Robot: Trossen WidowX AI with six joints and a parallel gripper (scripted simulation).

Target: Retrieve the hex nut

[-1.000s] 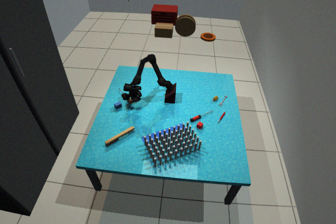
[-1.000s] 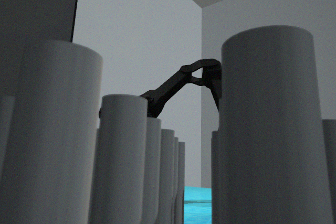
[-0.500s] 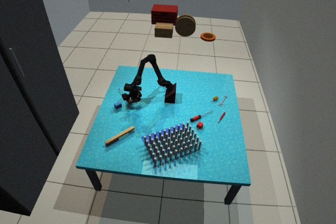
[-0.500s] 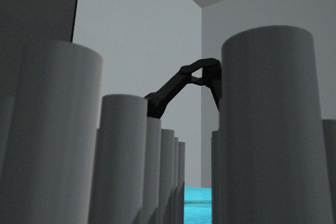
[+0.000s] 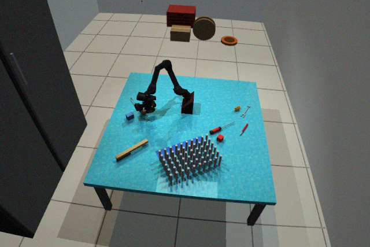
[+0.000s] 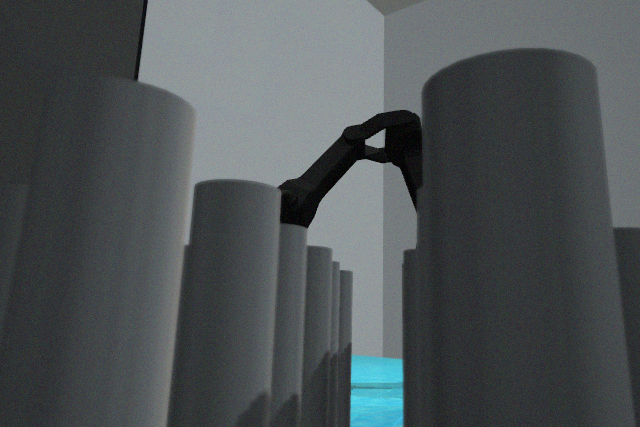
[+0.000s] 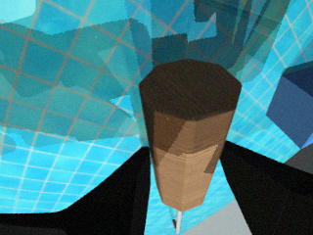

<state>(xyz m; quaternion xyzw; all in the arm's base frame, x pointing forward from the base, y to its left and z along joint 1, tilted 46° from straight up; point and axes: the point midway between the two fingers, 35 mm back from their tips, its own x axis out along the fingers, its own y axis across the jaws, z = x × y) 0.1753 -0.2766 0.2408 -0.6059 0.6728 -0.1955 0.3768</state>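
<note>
The black gripper is shut on the brown wooden handle of a tool. The handle's thin metal shaft points away past the fingers; its far end is hard to make out. The gripper is low over the left part of the table, beside the blue block, well away from the spacers. The grey metal spacers stand upright in rows near the front of the table. The blue taped strip runs along their arm-facing side. The nut cannot be made out.
A blue block lies near the gripper. A wooden bar lies left of the spacers. A red screwdriver, red cube, red pen-like tool, wrench and small yellow object lie to the right.
</note>
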